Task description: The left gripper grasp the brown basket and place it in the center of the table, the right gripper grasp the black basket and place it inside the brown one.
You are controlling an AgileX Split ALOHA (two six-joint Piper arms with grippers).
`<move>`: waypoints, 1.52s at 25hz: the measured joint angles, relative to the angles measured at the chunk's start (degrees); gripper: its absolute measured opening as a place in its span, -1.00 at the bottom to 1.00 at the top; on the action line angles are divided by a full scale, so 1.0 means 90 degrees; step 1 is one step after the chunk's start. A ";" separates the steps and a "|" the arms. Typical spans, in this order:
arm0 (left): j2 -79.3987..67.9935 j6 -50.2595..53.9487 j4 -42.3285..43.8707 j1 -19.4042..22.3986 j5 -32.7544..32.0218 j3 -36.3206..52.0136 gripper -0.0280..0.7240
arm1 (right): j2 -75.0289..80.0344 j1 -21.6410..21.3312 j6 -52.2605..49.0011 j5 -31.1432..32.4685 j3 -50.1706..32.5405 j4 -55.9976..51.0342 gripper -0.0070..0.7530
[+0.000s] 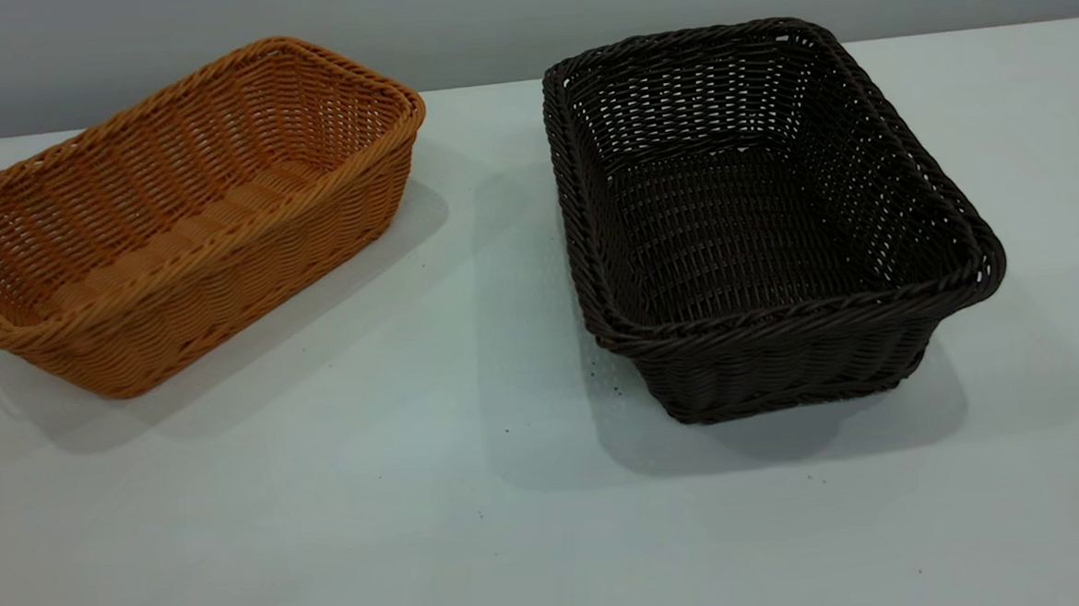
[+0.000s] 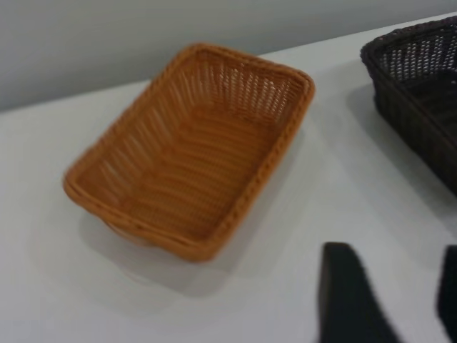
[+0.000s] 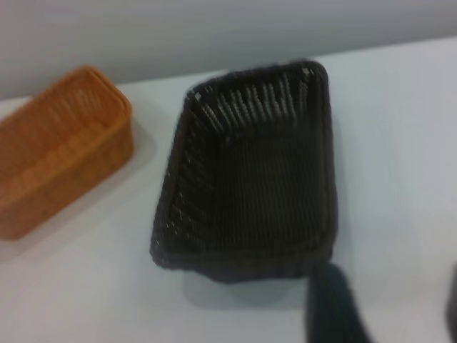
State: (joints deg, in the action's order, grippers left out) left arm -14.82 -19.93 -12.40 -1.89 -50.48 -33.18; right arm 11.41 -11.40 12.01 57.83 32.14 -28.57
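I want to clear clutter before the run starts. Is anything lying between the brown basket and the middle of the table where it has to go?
Nothing visible does. The brown basket sits at the left of the table, the black basket apart at the right, and the white surface between them is bare apart from a few tiny dark specks.

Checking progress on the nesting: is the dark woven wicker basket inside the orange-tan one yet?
Not yet. The dark woven wicker basket stands empty on the white table, apart from the orange-tan wicker basket, also empty.
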 joint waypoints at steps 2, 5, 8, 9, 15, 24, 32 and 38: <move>-0.0418 -0.0336 0.0138 0.0000 0.0320 0.0000 0.13 | 0.0293 0.0000 0.0211 -0.0187 0.0243 -0.0054 0.27; -0.1080 -0.0854 0.0091 0.0000 0.0723 -0.0080 0.42 | 0.0835 0.0000 0.0596 -0.0577 0.0591 -0.0203 0.46; -0.1847 -0.1248 0.0091 0.0000 0.0834 -0.0255 0.51 | 0.1462 0.0000 0.0979 -0.0916 0.0697 -0.0568 0.50; -0.2125 -0.1380 0.0091 0.0000 0.0871 -0.0341 0.52 | 0.1668 0.0000 0.1099 -0.0956 0.0697 -0.0729 0.50; -0.3582 -0.1859 0.0098 -0.0331 0.1210 -0.0834 0.53 | 0.3206 0.0000 0.1758 -0.1061 0.0697 -0.2005 0.51; -0.5419 -0.2135 0.0550 -0.0830 0.2668 -0.0815 0.53 | 0.4895 0.0000 0.1828 -0.1036 0.0691 -0.4124 0.51; -0.6917 -0.2123 0.0592 -0.0830 0.3232 -0.0811 0.53 | 0.5603 0.0006 0.1504 -0.1019 0.0525 -0.4779 0.51; -0.8059 -0.2117 0.0592 -0.0830 0.3625 -0.1021 0.53 | 0.5793 0.0006 0.1482 -0.0960 0.0525 -0.5089 0.51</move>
State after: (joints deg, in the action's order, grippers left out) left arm -87.35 -38.98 -7.07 -9.36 -17.85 -42.36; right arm 63.54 -11.34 25.34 49.19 36.87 -74.37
